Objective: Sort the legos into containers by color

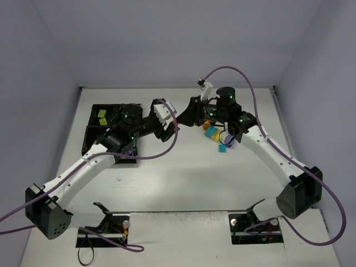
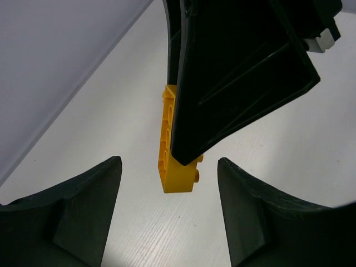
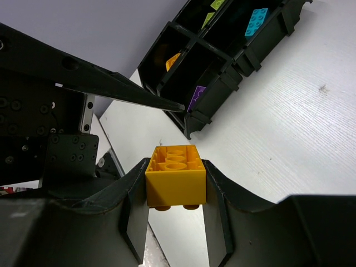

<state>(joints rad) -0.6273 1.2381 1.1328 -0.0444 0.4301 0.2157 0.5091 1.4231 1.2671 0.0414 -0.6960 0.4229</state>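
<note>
Right gripper: pinching the orange brick between both fingers, one finger flat against each side of it.
Orange brick: held up off the table, a little toward 12 o'clock from the table's middle. From above it is mostly hidden where the two grippers meet. The right wrist view shows its hollow underside, with studs poking out at 6 o'clock.
Left gripper: jaws spread, with one finger at 9 o'clock of the brick and the other at 3 o'clock. Bare table shows in the gap on each side, so neither finger touches the brick.
Tray: black, sitting at about 10 o'clock on the table, with the left arm reaching across its near part.
Tray contents, from the right wrist view: two yellow-green bricks in the farthest compartment, a cyan brick in the compartment at 3 o'clock, an orange piece in the one at 9 o'clock, and a purple piece in the nearest.
Loose legos: a small cluster at about 2 o'clock from the table's middle, lying just beside and partly under the right arm. Cyan, orange and a purple ring can be made out. They lie well apart from the tray.
</note>
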